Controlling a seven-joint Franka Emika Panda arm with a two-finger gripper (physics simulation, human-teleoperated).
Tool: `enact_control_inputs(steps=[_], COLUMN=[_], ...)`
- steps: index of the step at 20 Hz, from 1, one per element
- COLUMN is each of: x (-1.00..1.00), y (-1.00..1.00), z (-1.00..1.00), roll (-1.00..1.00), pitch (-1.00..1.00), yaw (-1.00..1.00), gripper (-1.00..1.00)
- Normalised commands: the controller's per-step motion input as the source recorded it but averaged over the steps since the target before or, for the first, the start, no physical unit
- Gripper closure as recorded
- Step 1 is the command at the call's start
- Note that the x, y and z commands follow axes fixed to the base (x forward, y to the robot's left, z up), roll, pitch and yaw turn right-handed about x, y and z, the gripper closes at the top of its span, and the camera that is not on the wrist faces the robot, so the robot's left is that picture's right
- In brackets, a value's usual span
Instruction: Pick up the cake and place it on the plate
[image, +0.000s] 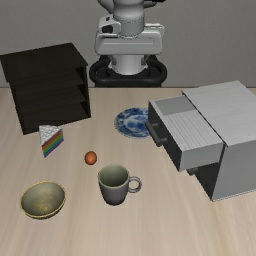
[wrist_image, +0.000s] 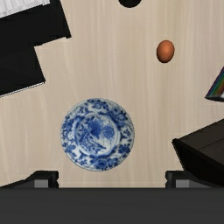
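Above the table, the gripper is hanging with its fingers spread wide apart and released, gripping nothing. The plate is lying flat just ahead of them. It is round and white, is carrying a busy blue pattern, and has nothing on it.

The cake is not on the plate. It is standing on the table well apart from it, off to the exterior view's left of the plate. It is a wedge with a white top and rainbow-coloured layers showing down its side. From the gripper's own view, one striped corner of it is peeking in at the edge.

Between the plate and the cake, though nearer the cake, a small orange ball is resting on the wood. A grey-green mug is standing upright farther from the plate than the ball, its handle pointing to the exterior view's right. A shallow olive bowl is sitting farther from the plate again, beyond the cake.

Just beside the plate, on the exterior view's right, a grey cabinet is standing with its drawer pulled out. On the plate's other side a black shelf unit is sitting, well apart from it.
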Motion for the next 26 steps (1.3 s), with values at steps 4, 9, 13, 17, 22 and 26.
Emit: enact_control_inputs(steps=[4, 9, 13, 17, 22, 26], x=[1.00, 1.00, 1.00, 0.00, 0.00, 0.00], y=[0.00, 0.00, 0.00, -1.00, -1.00, -1.00], z=[0.00, 0.00, 0.00, 0.00, 0.00, 0.00], roll=[0.00, 0.00, 0.00, 0.00, 0.00, 0.00], pitch=[0.00, 0.00, 0.00, 0.00, 0.00, 0.00], yaw=[0.00, 0.00, 0.00, 0.00, 0.00, 0.00], gripper=[-1.00, -1.00, -1.00, -1.00, -1.00, -1.00])
